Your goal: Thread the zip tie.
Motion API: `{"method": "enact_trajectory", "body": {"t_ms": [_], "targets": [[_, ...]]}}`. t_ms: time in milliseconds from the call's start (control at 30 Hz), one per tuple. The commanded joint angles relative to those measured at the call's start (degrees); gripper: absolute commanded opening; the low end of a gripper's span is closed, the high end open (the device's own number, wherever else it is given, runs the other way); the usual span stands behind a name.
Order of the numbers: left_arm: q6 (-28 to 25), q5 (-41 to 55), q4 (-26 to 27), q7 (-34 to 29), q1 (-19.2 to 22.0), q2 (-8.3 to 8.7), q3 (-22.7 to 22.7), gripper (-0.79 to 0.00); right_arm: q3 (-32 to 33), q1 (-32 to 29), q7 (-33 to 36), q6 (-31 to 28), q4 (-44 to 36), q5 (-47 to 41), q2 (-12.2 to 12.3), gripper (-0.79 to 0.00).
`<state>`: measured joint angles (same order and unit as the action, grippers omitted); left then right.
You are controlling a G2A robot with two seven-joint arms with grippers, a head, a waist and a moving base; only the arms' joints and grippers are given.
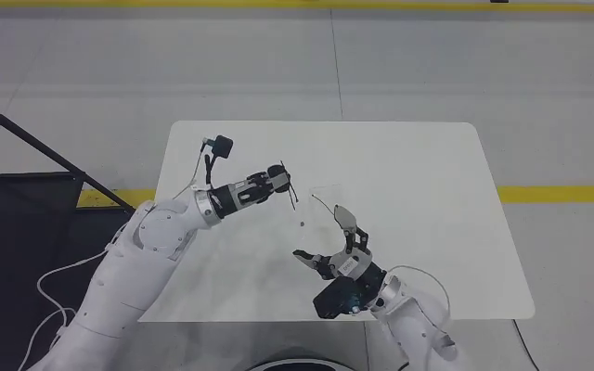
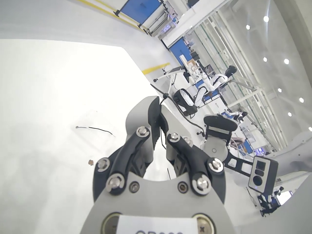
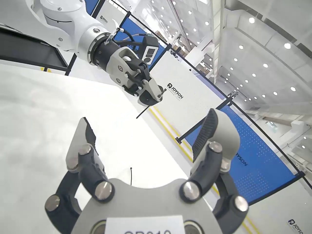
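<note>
White table, L end effector pinching zip tie

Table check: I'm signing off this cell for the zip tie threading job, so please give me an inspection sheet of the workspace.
Surface: white table, nothing spilled.
Job's things: zip tie pinched in the left gripper, off the table; second tie lying on the table.
Clutter: small brown speck on the table.
Grippers: left shut on the zip tie; right gripper open, empty.
Cables: white cable trailing beside the table.
Surroundings: yellow floor line, blue partitions.
</note>
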<state>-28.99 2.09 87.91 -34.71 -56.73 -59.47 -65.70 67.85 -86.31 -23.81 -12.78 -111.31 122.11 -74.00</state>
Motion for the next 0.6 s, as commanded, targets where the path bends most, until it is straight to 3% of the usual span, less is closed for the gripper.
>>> {"method": "enact_trajectory", "body": {"t_ms": [0,133,367,500,567], "targets": [[0.06,0.0,-0.02,0.13,-0.01,0.0,-0.02,-0.785,0.01,0.03,0.02,-0.06,0.01,-0.01,0.0,0.0],[0.06,0.0,-0.02,0.13,-0.01,0.0,-0.02,-0.785,-0.06,-0.01,0.35,0.08,0.06,-0.06,-0.01,0.0],[0.45,-2.92,2.49,3.22,-1.7,-0.16,-0.3,-0.785,-2.95,2.38,8.55,-1.02,1.53,-0.8,-0.48,-0.003],[0.21,-4.63,3.12,4.44,-2.15,-0.34,-0.06,-0.785,-5.74,4.15,13.35,1.47,2.62,-0.95,-1.14,-0.12],[-0.3,-5.05,3.22,4.7,-2.22,-0.42,0.0,-0.785,-6.96,5.01,16.04,3.25,3.4,-0.94,-1.51,-0.259]]}}
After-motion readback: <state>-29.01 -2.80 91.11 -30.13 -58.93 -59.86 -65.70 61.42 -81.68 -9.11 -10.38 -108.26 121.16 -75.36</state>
